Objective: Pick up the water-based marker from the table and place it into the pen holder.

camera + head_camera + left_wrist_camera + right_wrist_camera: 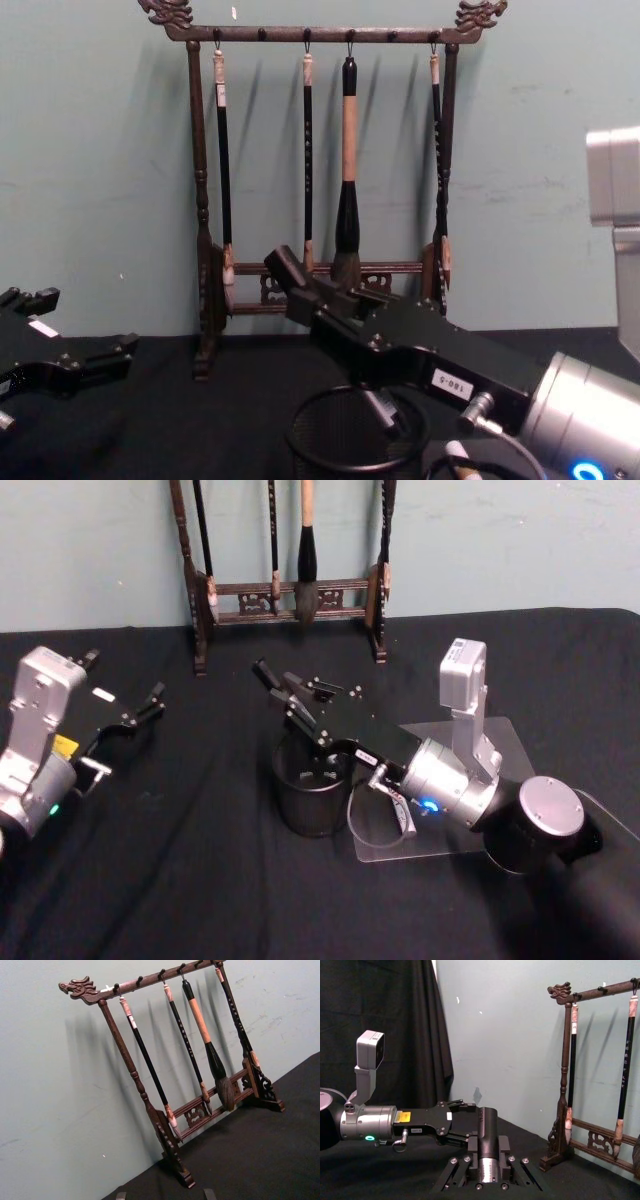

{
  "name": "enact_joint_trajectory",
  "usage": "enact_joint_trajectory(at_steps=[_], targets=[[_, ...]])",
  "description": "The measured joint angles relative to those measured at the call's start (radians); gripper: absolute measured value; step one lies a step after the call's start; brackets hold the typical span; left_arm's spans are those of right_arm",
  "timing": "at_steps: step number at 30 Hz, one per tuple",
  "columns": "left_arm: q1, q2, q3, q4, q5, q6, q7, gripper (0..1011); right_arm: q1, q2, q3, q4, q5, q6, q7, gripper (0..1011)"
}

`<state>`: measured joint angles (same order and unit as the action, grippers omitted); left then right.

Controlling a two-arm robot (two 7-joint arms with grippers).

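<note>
- Right gripper point(296, 700): closed on the water-based marker point(266, 671). It hangs above the far rim of the pen holder point(312, 798).
- Water-based marker: silver barrel with black ends, held at a slant. Its free end points down past the holder's rim and into the cup.
- Pen holder: round black mesh cup, upright near the middle of the desk point(200, 880).
- Writing: a small white label on the right gripper's body, and yellow and white labels on the left one; most too small to read.
- Left gripper point(148, 708): at 9 o'clock from the holder, well apart, fingers spread and holding nothing.
- Brush rack point(290, 592): at 12 o'clock, along the desk's far edge against the wall.
- Clear sheet point(505, 742): at 3 o'clock, just beside the holder, under the right arm.
- Open room: bare black cloth from 6 to 9 o'clock of the holder.
</note>
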<state>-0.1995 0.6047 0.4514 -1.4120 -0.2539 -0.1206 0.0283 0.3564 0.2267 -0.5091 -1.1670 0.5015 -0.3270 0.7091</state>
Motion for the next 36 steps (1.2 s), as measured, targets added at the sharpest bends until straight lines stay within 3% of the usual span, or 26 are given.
enact_joint_trajectory(at_steps=[20,36], targets=[[0.0,0.0,0.0,0.0,0.0,0.0,0.0,1001,-0.005,0.001,-0.006,-0.001,-0.02,0.004,-0.019,255],[0.0,0.0,0.0,0.0,0.0,0.0,0.0,1001,-0.005,0.001,-0.004,-0.001,-0.016,0.005,-0.016,749]])
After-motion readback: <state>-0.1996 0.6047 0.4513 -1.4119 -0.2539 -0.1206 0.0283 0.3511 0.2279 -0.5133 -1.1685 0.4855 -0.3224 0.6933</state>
